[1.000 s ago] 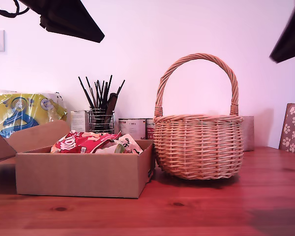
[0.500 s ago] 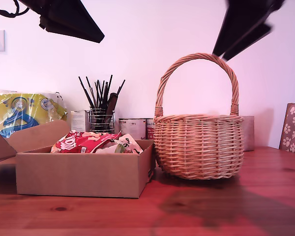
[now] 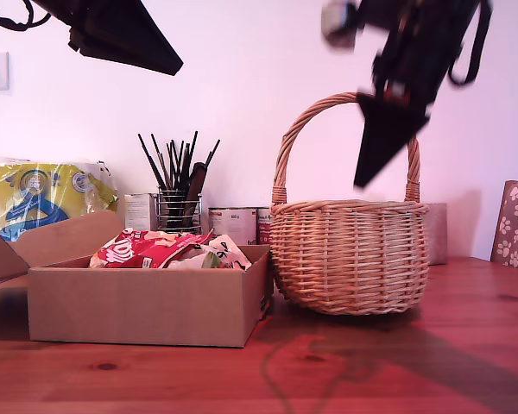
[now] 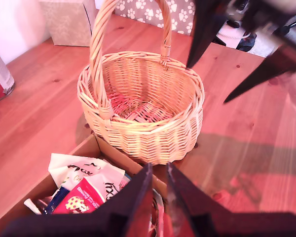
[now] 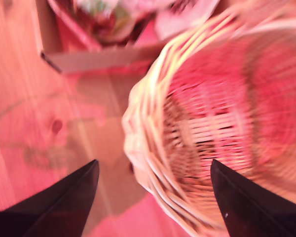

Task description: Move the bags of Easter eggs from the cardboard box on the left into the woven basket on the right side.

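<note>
Bags [image 3: 160, 249]: heaped in the box, red and cream packets poking above its rim; also seen from the first wrist view [image 4: 84, 185]; none in the basket.
Box [image 3: 147, 302]: at the exterior view's left, flap folded out, close beside the basket.
Basket [image 3: 348, 255]: at the exterior view's right; empty inside, bare weave at the bottom [image 4: 143, 106].
Change: second gripper [image 3: 382, 142] swung in from the exterior view's upper right within the last second and now hangs by the handle, over the basket rim [image 5: 143, 148]; blurred, so moving fast.
Second gripper fingers: spread wide, nothing between them.
First gripper [image 4: 158, 197]: above the box end nearest the basket; fingers nearly together, a thin gap between; holding nothing as far as can be told.
Meaning: nothing transferred yet; probably an opening approach, with no bag lifted.
Surface: reddish wooden table [image 3: 414, 362], knotty, shadows across it.
Room: pale wall, brush holder [image 3: 177, 207], tins [image 3: 233, 226], yellow package [image 3: 34, 197], paw-print cloth [image 3: 514, 224].
</note>
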Available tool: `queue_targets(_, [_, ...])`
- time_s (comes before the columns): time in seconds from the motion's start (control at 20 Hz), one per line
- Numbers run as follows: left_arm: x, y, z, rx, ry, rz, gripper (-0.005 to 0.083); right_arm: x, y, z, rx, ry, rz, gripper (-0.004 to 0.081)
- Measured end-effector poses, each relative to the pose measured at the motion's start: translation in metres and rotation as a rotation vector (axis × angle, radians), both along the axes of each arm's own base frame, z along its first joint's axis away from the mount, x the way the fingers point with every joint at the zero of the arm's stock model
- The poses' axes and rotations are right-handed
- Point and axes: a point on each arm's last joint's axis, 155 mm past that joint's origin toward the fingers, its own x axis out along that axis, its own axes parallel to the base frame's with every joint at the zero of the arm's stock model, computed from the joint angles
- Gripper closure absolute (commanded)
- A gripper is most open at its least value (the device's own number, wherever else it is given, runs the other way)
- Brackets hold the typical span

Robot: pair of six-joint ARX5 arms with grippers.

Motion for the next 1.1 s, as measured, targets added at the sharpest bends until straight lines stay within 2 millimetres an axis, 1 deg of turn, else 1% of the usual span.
queue_targets(0.15, [0.0, 0.0, 0.0, 0.0, 0.0, 0.0, 0.0712, 0.0, 0.0, -0.021, -0.027, 0.045, 0.018, 0.0109])
queue_targets(0.25, [0.0, 0.0, 0.0, 0.0, 0.0, 0.0, 0.0712, -0.004, -0.001, -0.026, -0.039, 0.071, 0.022, 0.0109])
queue_targets(0.35, [0.0, 0.0, 0.0, 0.0, 0.0, 0.001, 0.0712, -0.01, 0.0, -0.027, -0.047, 0.089, 0.03, 0.0109])
queue_targets(0.75, [0.0, 0.0, 0.0, 0.0, 0.0, 0.0, 0.0712, -0.049, 0.004, -0.033, -0.099, 0.213, 0.063, 0.011])
queue_targets(0.95, [0.0, 0.0, 0.0, 0.0, 0.0, 0.001, 0.0712, -0.067, -0.001, -0.036, -0.136, 0.279, 0.072, 0.011])
queue_targets(1.1, [0.0, 0.0, 0.0, 0.0, 0.0, 0.001, 0.0712, -0.075, -0.004, -0.036, -0.149, 0.306, 0.074, 0.011])
